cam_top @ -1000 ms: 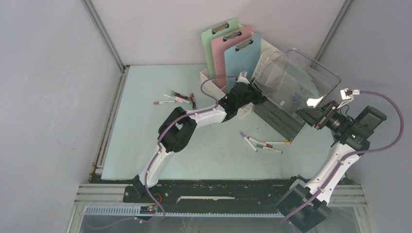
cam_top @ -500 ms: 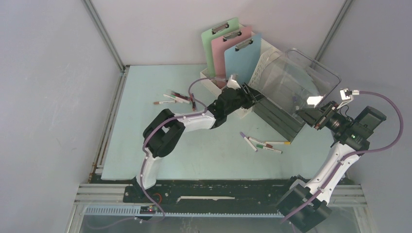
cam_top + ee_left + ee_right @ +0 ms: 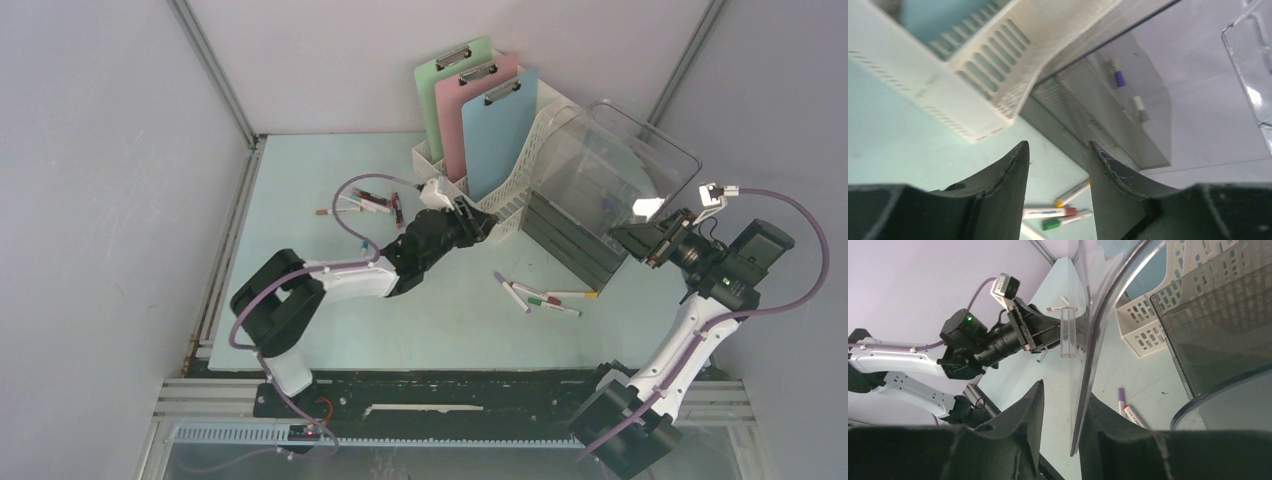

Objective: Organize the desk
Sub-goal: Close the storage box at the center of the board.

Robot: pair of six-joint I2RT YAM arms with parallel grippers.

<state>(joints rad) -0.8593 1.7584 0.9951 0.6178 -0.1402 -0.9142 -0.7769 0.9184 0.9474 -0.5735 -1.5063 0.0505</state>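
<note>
The left arm (image 3: 350, 280) lies low and stretched across the counter (image 3: 450, 330). Its elbow is folded back near the left edge and its forearm runs rightward to a wrist just short of the white slotted basket (image 3: 508, 208). Its jaws stand parted with nothing between them; through the gap the wrist camera sees bare counter and a few markers (image 3: 1050, 213).

The right arm (image 3: 700, 320) rises steeply from its base at the near right corner and bends at the elbow. It points its wrist leftward, above the counter. Its jaws are clamped on the thin edge of the clear lid (image 3: 610, 160), which it holds open on a dark grey slatted box (image 3: 570, 238).

The counter is the pale mint-blue top filling the floor of the enclosure, under both arms. A green clipboard (image 3: 430, 100), a pink clipboard (image 3: 448, 130) and a blue clipboard (image 3: 500, 130) stand upright in the basket at the back. One cluster of markers (image 3: 540, 295) lies near the box, and another cluster (image 3: 365, 200) lies to the left of the basket.

The print on the marker barrels is too small to read.
</note>
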